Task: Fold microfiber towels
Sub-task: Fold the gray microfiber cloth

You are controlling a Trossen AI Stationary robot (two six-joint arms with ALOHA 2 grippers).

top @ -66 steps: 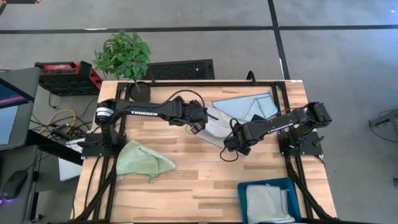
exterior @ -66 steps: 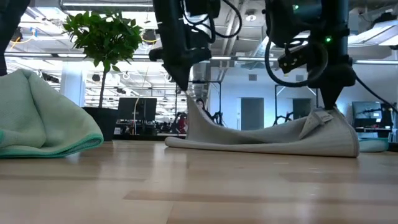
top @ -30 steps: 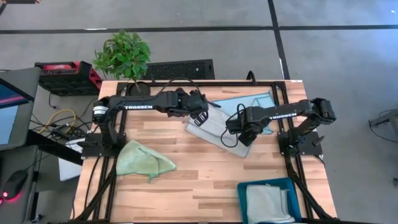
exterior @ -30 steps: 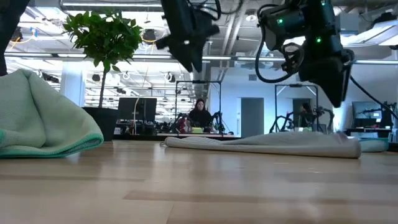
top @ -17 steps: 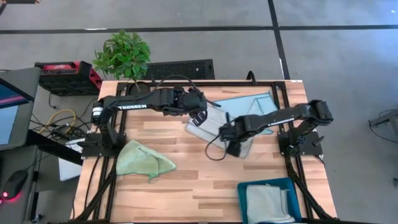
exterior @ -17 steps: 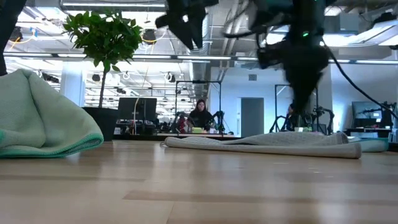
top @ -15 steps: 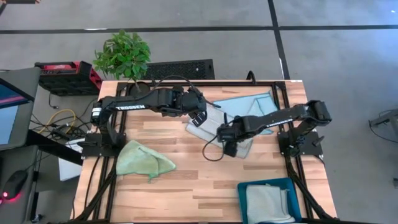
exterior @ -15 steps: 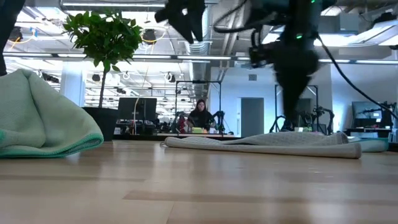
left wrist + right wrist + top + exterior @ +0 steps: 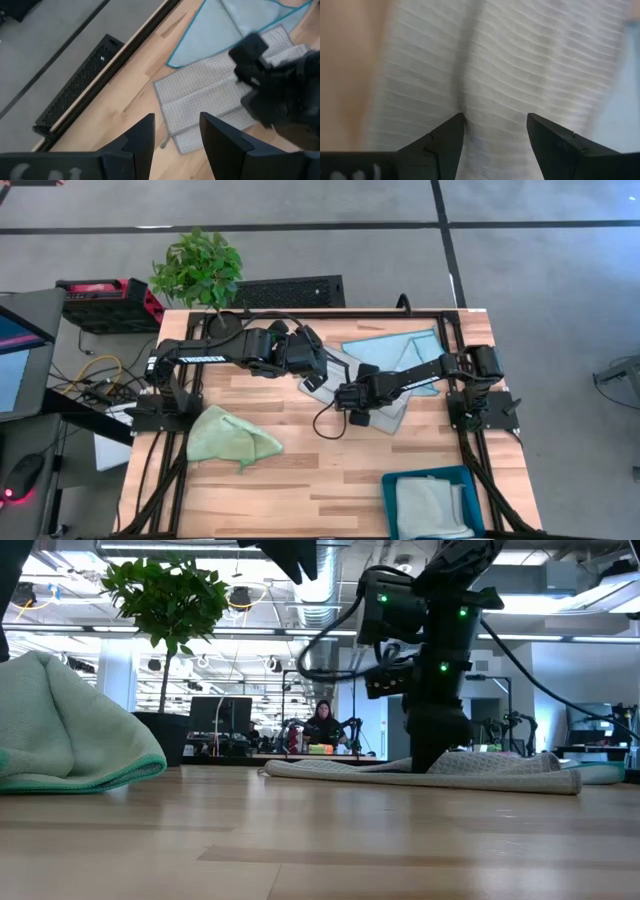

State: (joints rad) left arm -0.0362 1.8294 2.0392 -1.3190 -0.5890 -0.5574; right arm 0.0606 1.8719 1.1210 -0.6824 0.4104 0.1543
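Green towel: crumpled, well left of the grey towel.
Left gripper: partly open, empty, lifted off the grey towel's left edge.
Grey towel: once folded, now flat.
Right gripper: wide, has come down pressing its fold; next fold likely.

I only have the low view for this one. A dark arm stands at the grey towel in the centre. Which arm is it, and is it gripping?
Observer: The right arm. The right gripper is open right over the grey towel, gripping nothing.
Operator: And the other gripper?
Observer: The left gripper is open and empty, raised over that towel's left edge in the high view.
Operator: Anything behind the towel?
Observer: A light blue towel lies spread flat against its far side.
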